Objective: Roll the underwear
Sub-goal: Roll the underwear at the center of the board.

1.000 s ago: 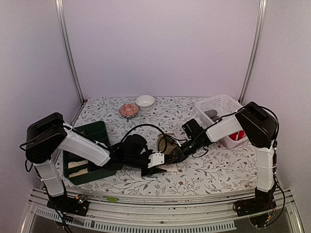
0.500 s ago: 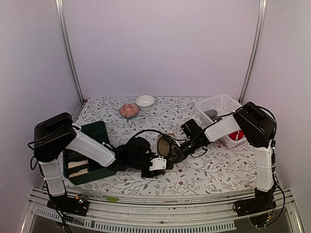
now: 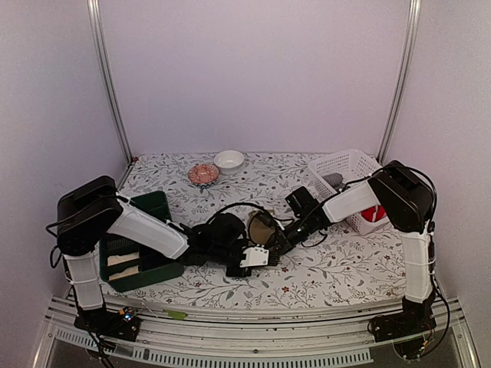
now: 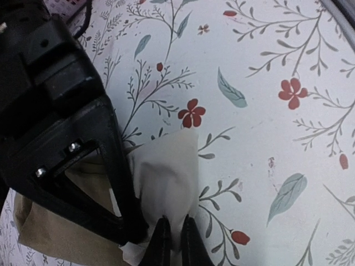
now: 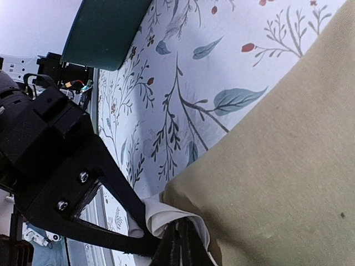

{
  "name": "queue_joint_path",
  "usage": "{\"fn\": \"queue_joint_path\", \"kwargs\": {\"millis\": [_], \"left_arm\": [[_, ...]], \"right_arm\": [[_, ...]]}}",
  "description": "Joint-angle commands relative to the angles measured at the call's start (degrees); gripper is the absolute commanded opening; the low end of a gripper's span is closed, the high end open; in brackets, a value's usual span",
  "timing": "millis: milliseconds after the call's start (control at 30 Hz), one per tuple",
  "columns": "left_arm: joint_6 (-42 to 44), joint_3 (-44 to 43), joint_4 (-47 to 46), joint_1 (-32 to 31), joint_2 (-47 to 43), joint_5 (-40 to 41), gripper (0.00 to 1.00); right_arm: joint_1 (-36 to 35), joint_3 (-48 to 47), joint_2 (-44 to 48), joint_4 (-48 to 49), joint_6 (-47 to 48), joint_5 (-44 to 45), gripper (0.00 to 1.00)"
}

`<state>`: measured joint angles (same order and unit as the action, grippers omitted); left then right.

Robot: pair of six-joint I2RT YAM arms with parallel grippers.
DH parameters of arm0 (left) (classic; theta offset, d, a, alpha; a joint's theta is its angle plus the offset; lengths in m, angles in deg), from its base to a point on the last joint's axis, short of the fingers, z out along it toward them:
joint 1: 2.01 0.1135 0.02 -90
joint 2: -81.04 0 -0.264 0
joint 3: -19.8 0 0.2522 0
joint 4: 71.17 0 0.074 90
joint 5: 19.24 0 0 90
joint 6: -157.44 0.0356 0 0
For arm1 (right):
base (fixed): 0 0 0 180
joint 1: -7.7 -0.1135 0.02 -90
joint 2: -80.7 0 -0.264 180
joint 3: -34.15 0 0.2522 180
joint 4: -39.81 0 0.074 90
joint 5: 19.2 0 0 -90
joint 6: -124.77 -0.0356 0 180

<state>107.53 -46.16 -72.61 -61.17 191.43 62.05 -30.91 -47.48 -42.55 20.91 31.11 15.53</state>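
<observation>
The khaki-tan underwear (image 3: 261, 228) lies at the table's middle, and it fills the right side of the right wrist view (image 5: 277, 166). A pale cream layer (image 4: 166, 183) folds out at its near corner. My left gripper (image 4: 173, 244) is shut on that cream fold, the fingertips pinching cloth between them. Shut on the same corner from the other side is my right gripper (image 5: 180, 249), with the cream edge (image 5: 161, 213) curling around its tips. From above, both grippers (image 3: 265, 253) (image 3: 278, 244) meet at the cloth's near edge, which hides the grip itself.
A dark green bin (image 3: 146, 211) holding cream cloth stands at the left. At the back right, a white basket (image 3: 349, 172) holds a grey roll (image 3: 334, 180), with a red piece (image 3: 374, 215) by it. A white bowl (image 3: 229, 159) and a pink-filled dish (image 3: 203, 173) sit at the back.
My left arm has slid right toward the right gripper, and its jaws have closed on the cream fold. The right gripper has stayed shut on the corner.
</observation>
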Motion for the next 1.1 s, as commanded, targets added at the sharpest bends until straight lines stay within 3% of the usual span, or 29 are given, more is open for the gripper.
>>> {"fn": "queue_joint_path", "kwargs": {"millis": [0,67,267,467,633,833,1067], "left_arm": [[-3.61,-2.86,12.54,-0.39,0.41,-4.43,0.00],[-5.03,-2.91,15.39,-0.40,-0.83,-7.75,0.00],[-9.48,-3.28,22.51,-0.27,-1.93,-14.42,0.00],[-13.78,-5.69,27.99,2.12,-0.64,-25.06,0.00],[-15.44,-10.91,35.04,6.52,5.54,-34.09,0.00],[-15.74,-17.98,43.05,11.09,12.95,-40.51,0.00],[-16.08,-19.91,44.01,11.44,15.99,-42.21,0.00]], "right_arm": [[2.69,1.56,5.45,2.95,-1.36,6.33,0.13],[3.98,4.14,9.64,6.26,-2.85,8.07,0.22],[4.77,16.09,22.13,10.50,-1.70,15.21,0.35],[3.43,29.00,34.85,13.78,-1.90,19.15,0.36],[-2.94,34.80,42.44,15.44,-2.74,22.92,0.36],[-10.96,35.89,43.04,17.13,-0.65,28.18,0.41],[-16.98,30.23,34.44,16.57,8.27,29.01,0.45]]}}
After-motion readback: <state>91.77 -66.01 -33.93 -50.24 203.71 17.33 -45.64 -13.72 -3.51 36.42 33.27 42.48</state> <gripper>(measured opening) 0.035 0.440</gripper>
